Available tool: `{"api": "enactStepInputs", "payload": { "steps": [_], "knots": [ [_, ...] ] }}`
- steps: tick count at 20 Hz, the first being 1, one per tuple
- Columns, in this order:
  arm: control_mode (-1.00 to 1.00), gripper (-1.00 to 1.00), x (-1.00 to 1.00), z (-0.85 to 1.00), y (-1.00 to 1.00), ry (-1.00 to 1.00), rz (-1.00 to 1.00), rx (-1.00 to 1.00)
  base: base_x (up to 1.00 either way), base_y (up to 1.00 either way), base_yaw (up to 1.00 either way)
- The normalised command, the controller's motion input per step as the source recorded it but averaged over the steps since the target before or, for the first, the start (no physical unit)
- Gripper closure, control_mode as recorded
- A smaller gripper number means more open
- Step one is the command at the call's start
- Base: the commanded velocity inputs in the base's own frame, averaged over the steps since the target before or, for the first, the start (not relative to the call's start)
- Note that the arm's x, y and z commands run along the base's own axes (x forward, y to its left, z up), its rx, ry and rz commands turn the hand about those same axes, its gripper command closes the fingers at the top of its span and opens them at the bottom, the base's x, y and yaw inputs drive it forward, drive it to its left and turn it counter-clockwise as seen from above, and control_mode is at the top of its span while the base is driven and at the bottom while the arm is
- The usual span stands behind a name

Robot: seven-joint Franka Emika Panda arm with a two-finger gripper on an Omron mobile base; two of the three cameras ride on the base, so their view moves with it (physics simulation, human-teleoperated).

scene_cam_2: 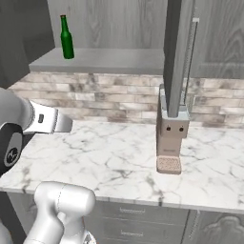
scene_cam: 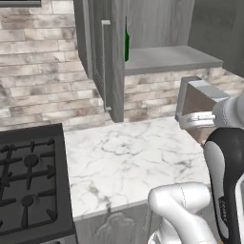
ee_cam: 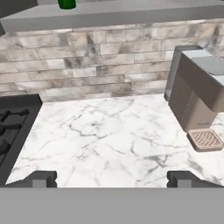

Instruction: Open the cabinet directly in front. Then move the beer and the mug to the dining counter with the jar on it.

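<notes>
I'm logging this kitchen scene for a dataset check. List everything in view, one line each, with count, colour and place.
cabinet: one, grey wood grain, on the wall above the worktop, doors swung open.
beer: one, dark green, upright on the cabinet's bottom shelf.
coffee machine: one, brown and grey, on the worktop against the brick wall.
worktop: one, white marble, beside the stove.
stove: one, black, adjoining the worktop.
brick wall: one, beige-grey, behind the worktop.
gripper: one, dark tips, jaws open, holding nothing, above the worktop.
</notes>
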Motion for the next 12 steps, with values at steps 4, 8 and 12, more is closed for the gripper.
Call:
{"api": "enactStepInputs", "payload": {
  "steps": [4, 8, 12],
  "knots": [
    [-1.00, -1.00, 0.00, 0.44, 0.00, -0.06, 0.04, 0.00, 0.00, 0.00, 0.00],
    [-1.00, -1.00, -0.28, 0.98, 0.00, -0.11, 0.10, 0.00, 0.00, 0.00, 0.00],
    [-1.00, -1.00, -0.54, 0.75, 0.00, -0.02, 0.12, -0.03, 0.00, 0.00, 0.00]
  ]
}}
